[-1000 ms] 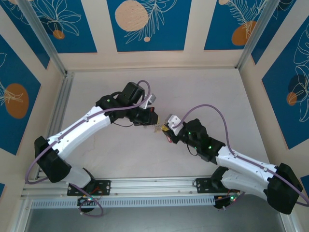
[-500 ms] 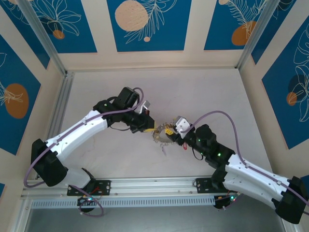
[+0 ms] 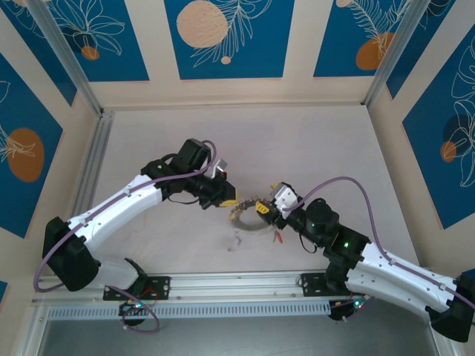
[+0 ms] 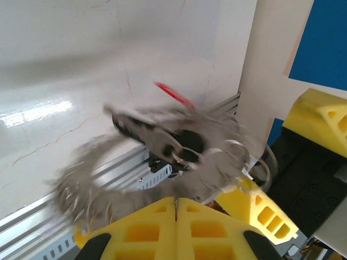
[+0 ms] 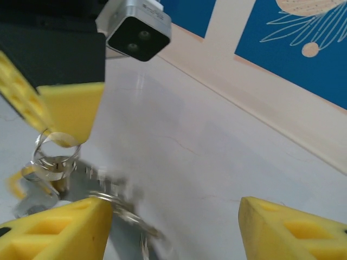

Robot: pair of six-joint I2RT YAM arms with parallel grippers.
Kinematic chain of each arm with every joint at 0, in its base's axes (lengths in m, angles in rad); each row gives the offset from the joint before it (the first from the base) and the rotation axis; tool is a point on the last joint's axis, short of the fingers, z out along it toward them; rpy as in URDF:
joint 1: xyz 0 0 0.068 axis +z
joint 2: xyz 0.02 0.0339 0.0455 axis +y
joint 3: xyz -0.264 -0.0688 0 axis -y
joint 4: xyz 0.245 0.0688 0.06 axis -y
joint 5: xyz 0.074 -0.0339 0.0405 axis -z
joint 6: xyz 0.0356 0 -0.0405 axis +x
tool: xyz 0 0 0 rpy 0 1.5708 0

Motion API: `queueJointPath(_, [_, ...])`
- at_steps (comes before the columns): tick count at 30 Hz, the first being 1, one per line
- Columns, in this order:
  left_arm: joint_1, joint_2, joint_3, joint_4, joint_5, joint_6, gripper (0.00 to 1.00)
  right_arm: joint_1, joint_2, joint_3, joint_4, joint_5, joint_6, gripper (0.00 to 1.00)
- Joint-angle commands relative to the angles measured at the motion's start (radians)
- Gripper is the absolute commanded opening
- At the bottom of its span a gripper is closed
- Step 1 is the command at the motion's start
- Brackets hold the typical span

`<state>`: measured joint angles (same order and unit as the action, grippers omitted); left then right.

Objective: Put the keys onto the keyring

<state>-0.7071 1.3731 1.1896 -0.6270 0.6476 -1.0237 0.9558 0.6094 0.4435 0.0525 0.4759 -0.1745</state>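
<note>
Right, snapshot:

1. Surface: pale tabletop (image 3: 319,148), matt off-white with faint hairline cracks. Soft glare patches on it in the left wrist view.
2. Room: blue wall panels (image 3: 223,37) with white leaf line-art and orange discs, cream strips between them.
3. Frame: aluminium posts (image 3: 70,63) at the back corners. Slotted rail (image 3: 237,284) along the near edge, both arm bases bolted there.
4. On the left gripper (image 3: 231,202): yellow fingers pressed together, pinching the rim of the keyring (image 4: 73,176). Exact grip point lost in motion blur.
5. Position of the keyring: near table centre, between the two grippers, tilted, apparently clear of the surface. Heavily smeared in both wrist views.
6. On the ring: keys (image 4: 143,132) bunched at the far rim in the left wrist view, one black-headed, plus a red tag (image 4: 172,93). Cannot tell which loops.
7. Also on the ring: pale key (image 3: 236,242) hanging from its near side.
8. Also: small red piece (image 3: 280,236) close under the right wrist.
9. On the right gripper (image 5: 173,208): fingers spread wide, just beside the ring's right side. Cannot tell whether touching.
</note>
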Motion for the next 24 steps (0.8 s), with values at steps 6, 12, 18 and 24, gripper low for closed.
queueJointPath(6, [0.015, -0.035, -0.032, 0.021, 0.021, -0.033, 0.00, 0.002, -0.014, 0.053, -0.005, 0.041, 0.035, 0.59])
queueJointPath(12, [0.015, -0.041, -0.032, 0.022, 0.002, -0.053, 0.00, 0.006, -0.078, -0.016, 0.013, -0.125, 0.133, 0.52])
queueJointPath(18, [0.015, -0.038, -0.031, 0.042, -0.014, -0.086, 0.00, 0.006, -0.117, -0.096, 0.048, -0.269, 0.231, 0.54])
queueJointPath(24, [0.012, -0.032, -0.032, 0.073, -0.018, -0.107, 0.00, 0.003, -0.109, -0.145, 0.070, -0.280, 0.254, 0.50])
